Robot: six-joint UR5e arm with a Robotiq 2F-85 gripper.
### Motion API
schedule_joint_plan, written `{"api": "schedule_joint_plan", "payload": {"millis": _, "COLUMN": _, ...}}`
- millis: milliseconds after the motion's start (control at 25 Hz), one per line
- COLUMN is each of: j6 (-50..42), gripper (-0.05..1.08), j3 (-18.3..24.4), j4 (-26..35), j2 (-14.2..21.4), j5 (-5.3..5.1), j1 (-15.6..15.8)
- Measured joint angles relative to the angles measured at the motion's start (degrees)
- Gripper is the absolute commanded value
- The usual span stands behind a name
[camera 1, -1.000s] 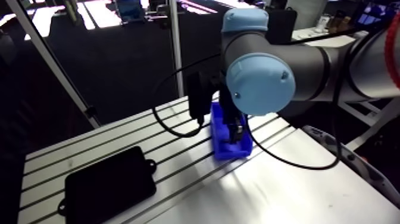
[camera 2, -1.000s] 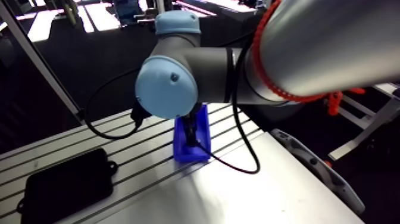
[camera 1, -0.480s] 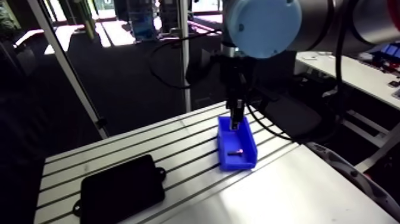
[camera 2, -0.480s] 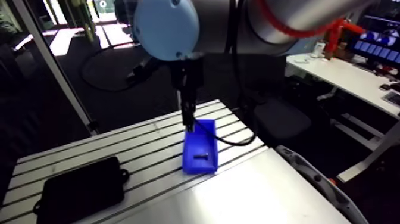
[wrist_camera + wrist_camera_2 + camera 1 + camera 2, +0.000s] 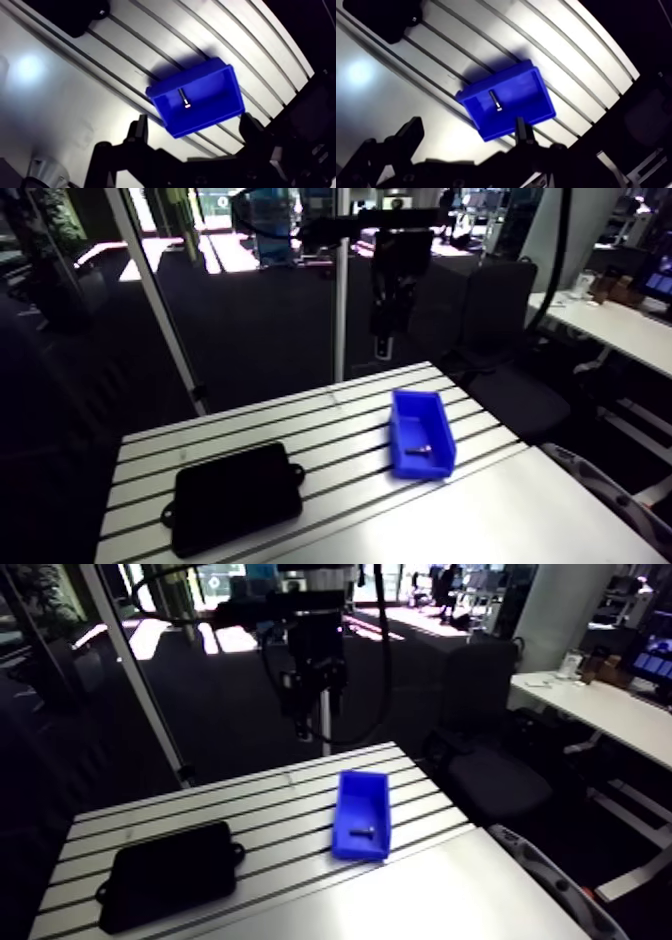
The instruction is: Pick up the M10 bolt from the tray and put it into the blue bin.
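M10 bolt (image 5: pixel 183 98): lies on its side on the floor of the blue bin (image 5: pixel 425 469), near the middle and touching no wall that can be made out. The head end catches the light in the wrist view; the shank points towards one long wall.

Blue bin: stands upright on the slotted desk (image 5: pixel 500 508), well apart from the black tray (image 5: pixel 235 496), which sits flat nearer the other end of the desk.

End effector (image 5: pixel 195 122): hangs high above the desk, over the bin. Its fingers (image 5: pixel 140 131) are spread wide, with nothing between them.

Task status, as a judgement: the bolt is in the bin, so the placement appears complete.

Handling assessment:
- The bolt is judged to be steel, so rigid, dense for its size and not fragile.
- The smooth round shank is likely to roll or slip under a loose pinch.
- If it had to be retaken, the soundest hold would be across the shank close to the head, with the fingers set square to its length.
- The bin walls leave limited room for the fingers.
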State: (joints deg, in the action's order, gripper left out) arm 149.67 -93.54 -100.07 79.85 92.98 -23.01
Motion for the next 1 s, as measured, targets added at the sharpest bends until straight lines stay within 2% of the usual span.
{"api": "schedule_joint_plan", "payload": {"millis": 240, "j6": -19.7, "gripper": 0.02, "j3": 4.0, "j4": 7.4, "j2": 2.4, "j5": -0.11, "j1": 2.7}}
{"api": "schedule_joint_plan", "payload": {"millis": 360, "j6": -28.3, "gripper": 0.02, "j3": 5.4, "j4": 11.1, "j2": 4.3, "j5": -0.48, "j1": 3.6}}
{"api": "schedule_joint_plan", "payload": {"millis": 520, "j6": -37.5, "gripper": 0.02, "j3": 6.3, "j4": 14.7, "j2": 7.1, "j5": -1.81, "j1": 4.3}}
{"api": "schedule_joint_plan", "payload": {"millis": 600, "j6": -41.9, "gripper": 0.02, "j3": 6.4, "j4": 16.0, "j2": 8.6, "j5": -2.90, "j1": 4.7}}
{"api": "schedule_joint_plan", "payload": {"millis": 680, "j6": -45.2, "gripper": 0.02, "j3": 6.4, "j4": 16.6, "j2": 9.5, "j5": -3.91, "j1": 5.2}}
{"api": "schedule_joint_plan", "payload": {"millis": 760, "j6": -47.8, "gripper": 0.02, "j3": 6.4, "j4": 16.8, "j2": 10.0, "j5": -4.41, "j1": 6.4}}
{"api": "schedule_joint_plan", "payload": {"millis": 1000, "j6": -50.6, "gripper": 0.02, "j3": 5.5, "j4": 13.4, "j2": 10.5, "j5": -4.30, "j1": 10.9}}
